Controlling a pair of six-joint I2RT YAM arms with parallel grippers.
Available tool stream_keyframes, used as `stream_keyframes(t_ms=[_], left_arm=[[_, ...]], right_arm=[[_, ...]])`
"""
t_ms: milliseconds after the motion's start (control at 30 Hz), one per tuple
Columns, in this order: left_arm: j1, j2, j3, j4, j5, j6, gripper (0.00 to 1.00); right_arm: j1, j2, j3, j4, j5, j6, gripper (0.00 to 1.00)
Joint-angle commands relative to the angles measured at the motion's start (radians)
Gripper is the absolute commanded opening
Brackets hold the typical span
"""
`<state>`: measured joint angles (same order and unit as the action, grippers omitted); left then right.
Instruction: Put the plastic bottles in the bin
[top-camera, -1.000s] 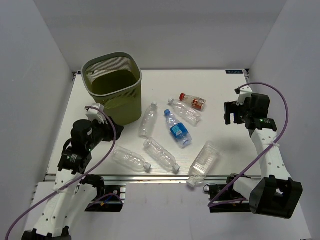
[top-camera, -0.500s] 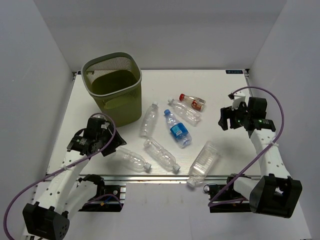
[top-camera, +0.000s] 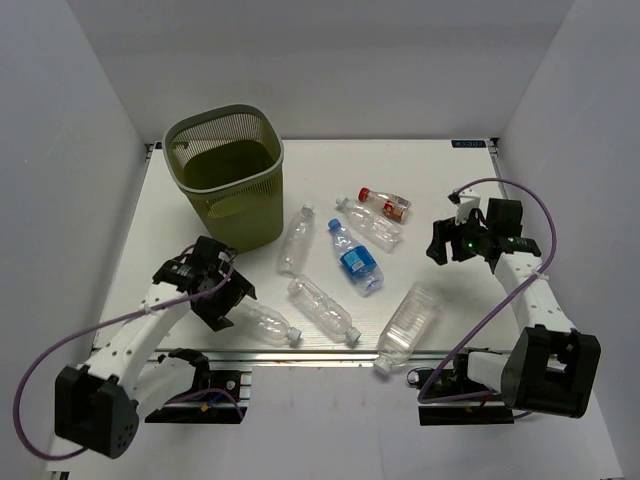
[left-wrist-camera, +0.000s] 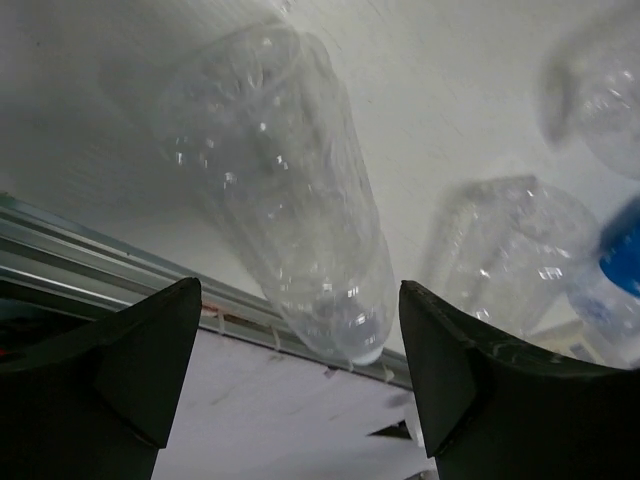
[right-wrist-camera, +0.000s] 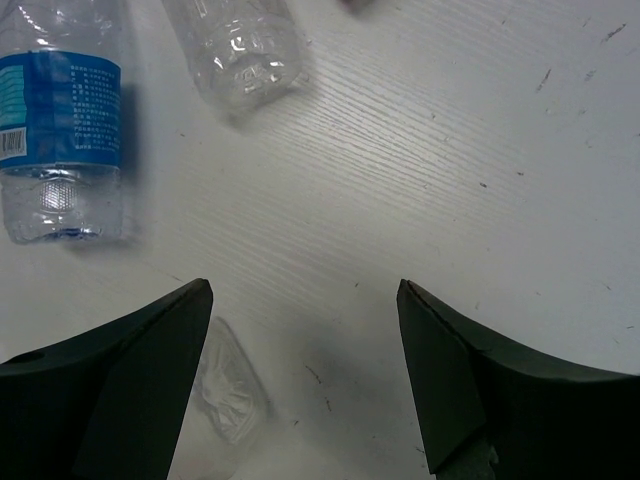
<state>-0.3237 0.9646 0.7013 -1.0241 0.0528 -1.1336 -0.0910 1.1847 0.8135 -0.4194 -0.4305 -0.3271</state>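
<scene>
Lining up a pick appears to be the step in hand. Nearest, the left gripper (left-wrist-camera: 300, 290) hangs spread wide astride the near-left bottle (left-wrist-camera: 285, 210), fingers clear of it; next it must descend and close across the body. The right gripper (right-wrist-camera: 303, 290), likewise agape, hovers over bare table (right-wrist-camera: 430, 170) right of the blue-label bottle (right-wrist-camera: 60, 120). Far left stands the bin (top-camera: 240, 215); no bottle shows inside it.

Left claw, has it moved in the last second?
Yes. In the top view, the left claw swung from beside the olive bin toward the near edge and rightward, to the clear bottle lying there.
</scene>
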Motion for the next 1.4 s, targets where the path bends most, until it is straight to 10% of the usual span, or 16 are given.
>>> stream_keyframes(t_ms=[0, 233, 500, 667, 1000, 1133, 1367], left_arm=[[-0.021, 0.089, -0.014, 0.070, -0.064, -0.052, 0.89], [-0.089, 0.201, -0.068, 0.220, -0.160, -0.052, 0.86], [-0.172, 0.158, -0.010, 0.211, -0.209, 0.023, 0.33], [-0.222, 0.057, 0.088, 0.245, -0.110, 0.170, 0.21], [-0.264, 0.146, 0.887, 0.204, 0.079, 0.561, 0.12], [-0.246, 0.377, 1.365, 0.050, -0.200, 0.670, 0.13], [-0.226, 0.498, 1.323, 0.194, -0.778, 0.716, 0.15]], right_arm=[[0.005, -0.010, -0.010, 0.047, -0.037, -0.039, 0.80], [0.043, -0.014, 0.062, -0.034, -0.198, -0.119, 0.80], [0.319, 0.055, 0.190, -0.128, -0.291, -0.135, 0.82], [0.505, 0.124, 0.225, -0.125, -0.261, -0.058, 0.79], [0.740, 0.263, 0.271, -0.092, -0.163, 0.046, 0.78], [0.795, 0.354, 0.335, -0.079, -0.117, 0.126, 0.82], [0.861, 0.440, 0.371, -0.053, -0.044, 0.209, 0.87]])
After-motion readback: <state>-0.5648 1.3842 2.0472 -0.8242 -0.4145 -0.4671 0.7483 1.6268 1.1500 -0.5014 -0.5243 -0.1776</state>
